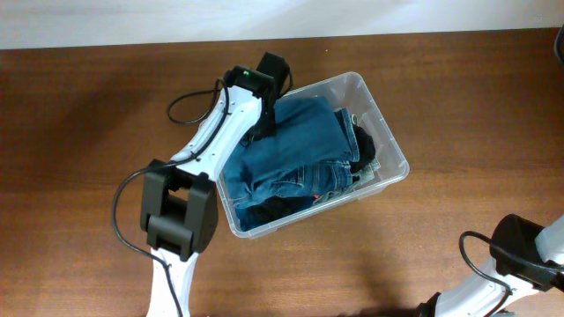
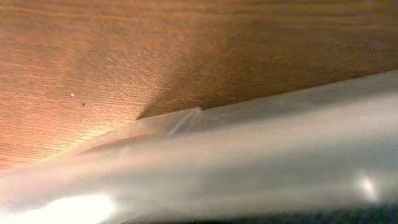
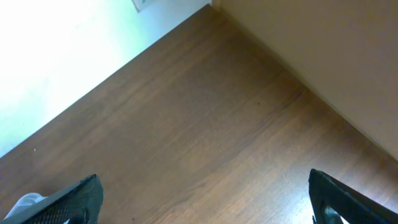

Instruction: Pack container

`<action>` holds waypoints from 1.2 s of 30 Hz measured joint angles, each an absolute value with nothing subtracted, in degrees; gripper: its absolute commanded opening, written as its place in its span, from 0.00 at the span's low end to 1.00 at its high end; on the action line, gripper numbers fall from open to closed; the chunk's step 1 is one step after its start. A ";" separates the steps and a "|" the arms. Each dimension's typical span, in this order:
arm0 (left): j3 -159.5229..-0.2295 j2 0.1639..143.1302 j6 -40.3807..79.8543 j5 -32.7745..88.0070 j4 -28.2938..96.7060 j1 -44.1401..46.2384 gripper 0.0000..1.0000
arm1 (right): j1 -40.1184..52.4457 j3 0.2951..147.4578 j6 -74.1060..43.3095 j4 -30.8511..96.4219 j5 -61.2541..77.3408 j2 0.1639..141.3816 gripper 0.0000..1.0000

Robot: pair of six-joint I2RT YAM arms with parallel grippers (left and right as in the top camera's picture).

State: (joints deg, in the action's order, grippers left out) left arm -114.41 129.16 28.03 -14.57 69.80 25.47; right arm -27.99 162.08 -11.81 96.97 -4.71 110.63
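The container (image 1: 389,125), a clear plastic tub, sits at the middle of the table, turned at an angle. Folded blue jeans (image 1: 300,150) fill most of it, with a dark garment (image 1: 366,141) at its right end. My left gripper (image 1: 263,123) points down at the tub's far-left side, over the edge of the jeans, and is shut. Its wrist view shows only the tub's blurred clear wall (image 2: 249,162) against the wood; the fingers are hidden. My right gripper (image 3: 208,205) hangs open over bare wood, with nothing between its fingertips (image 3: 81,199).
The brown wooden table (image 1: 88,106) runs back to a pale wall (image 1: 176,18). The left arm (image 1: 181,211) rises from the front left with a black cable looping beside it. The right arm's base (image 1: 529,255) stands at the front right corner.
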 measured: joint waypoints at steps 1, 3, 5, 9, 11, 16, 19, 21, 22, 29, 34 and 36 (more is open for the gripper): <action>-114.58 129.54 28.03 -14.50 69.97 25.41 0.00 | -27.99 162.08 -11.81 96.97 -4.71 110.63 0.98; -114.96 129.56 28.03 -14.39 70.43 25.41 0.00 | -27.99 162.08 -11.81 96.97 -4.71 110.63 0.98; -115.13 129.49 28.03 -14.39 70.72 25.43 0.00 | -27.99 162.08 -11.84 96.97 -4.71 110.63 0.98; -115.20 127.24 28.03 -14.90 71.66 26.15 0.00 | -27.99 162.08 -11.79 96.97 -4.71 110.63 0.98; -115.20 123.94 28.05 -15.29 71.31 27.07 0.00 | -27.99 162.08 -11.84 96.97 -4.71 110.63 0.98; -115.74 110.78 28.05 -15.49 70.06 30.98 0.00 | -27.99 162.08 -11.79 96.97 -4.71 110.63 0.98; -117.54 103.46 28.05 -15.49 71.09 32.60 0.00 | -27.99 162.08 -11.81 96.97 -4.71 110.63 0.98; -118.19 101.54 28.29 -15.16 72.60 32.58 0.00 | -27.99 162.08 -11.84 96.97 -4.71 110.63 0.98; -118.19 101.23 28.36 -14.35 74.00 32.42 0.00 | -27.99 162.08 -11.84 96.97 -4.71 110.63 0.98; -110.72 108.03 28.51 -6.70 74.17 32.25 0.00 | -27.99 162.08 -11.81 96.97 -4.71 110.63 0.98; -102.54 112.20 28.03 2.61 73.82 32.51 0.00 | -27.99 162.08 -11.81 96.97 -4.71 110.63 0.98; -99.74 113.16 27.59 4.75 72.18 32.91 0.00 | -27.99 162.08 -11.84 96.97 -4.71 110.63 0.98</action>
